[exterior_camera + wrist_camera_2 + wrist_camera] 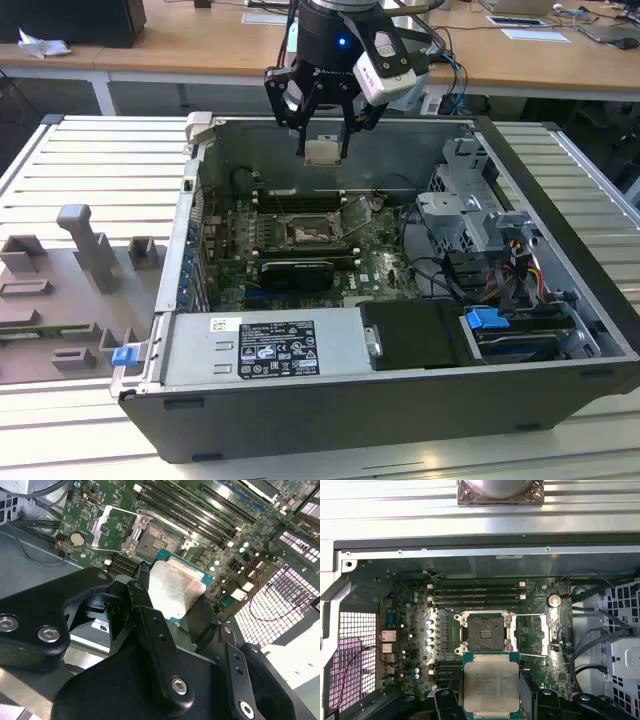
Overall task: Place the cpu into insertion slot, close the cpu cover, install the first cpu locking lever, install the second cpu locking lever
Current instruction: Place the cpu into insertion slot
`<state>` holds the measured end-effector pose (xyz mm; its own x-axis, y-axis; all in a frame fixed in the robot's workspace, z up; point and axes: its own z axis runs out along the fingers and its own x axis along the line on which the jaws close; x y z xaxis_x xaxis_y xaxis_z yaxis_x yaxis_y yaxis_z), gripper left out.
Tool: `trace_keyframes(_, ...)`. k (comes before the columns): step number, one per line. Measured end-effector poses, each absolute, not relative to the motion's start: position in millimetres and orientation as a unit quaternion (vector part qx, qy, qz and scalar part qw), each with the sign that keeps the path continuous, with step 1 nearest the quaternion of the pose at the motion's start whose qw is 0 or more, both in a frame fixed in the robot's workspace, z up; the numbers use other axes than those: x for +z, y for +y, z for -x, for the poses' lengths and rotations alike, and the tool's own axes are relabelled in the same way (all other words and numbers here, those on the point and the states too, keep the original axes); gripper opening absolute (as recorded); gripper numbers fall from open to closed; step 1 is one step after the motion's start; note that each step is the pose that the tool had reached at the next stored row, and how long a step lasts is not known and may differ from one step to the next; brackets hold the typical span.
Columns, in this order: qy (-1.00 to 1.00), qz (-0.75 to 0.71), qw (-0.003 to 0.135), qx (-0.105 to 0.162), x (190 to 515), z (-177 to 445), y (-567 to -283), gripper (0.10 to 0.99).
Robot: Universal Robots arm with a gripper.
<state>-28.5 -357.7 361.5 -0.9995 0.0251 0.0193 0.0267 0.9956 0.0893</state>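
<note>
The cpu (490, 682) is gripped by the tool (323, 152) above the bare insertion slot (483, 631), the cpu cover (532, 635) lying open.

An open computer case (380, 425) lies on a slatted metal table (100, 160), with a labelled power supply (270, 347) along its near wall — grey fixture blocks (95, 250) stand at the exterior view's left. In the first wrist view, long black memory slots (477, 592) run side by side, with a round coin battery (553, 600) nearby.

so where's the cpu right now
The cpu is clamped in the gripper, hanging above the open computer case at the exterior view's top centre, apart from the empty insertion slot on the green board below.
</note>
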Motion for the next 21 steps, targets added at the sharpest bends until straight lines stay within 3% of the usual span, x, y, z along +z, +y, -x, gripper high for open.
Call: trace_keyframes(21,-0.996,0.081,0.006,-0.045,361.0,28.4,-357.7,0.537)
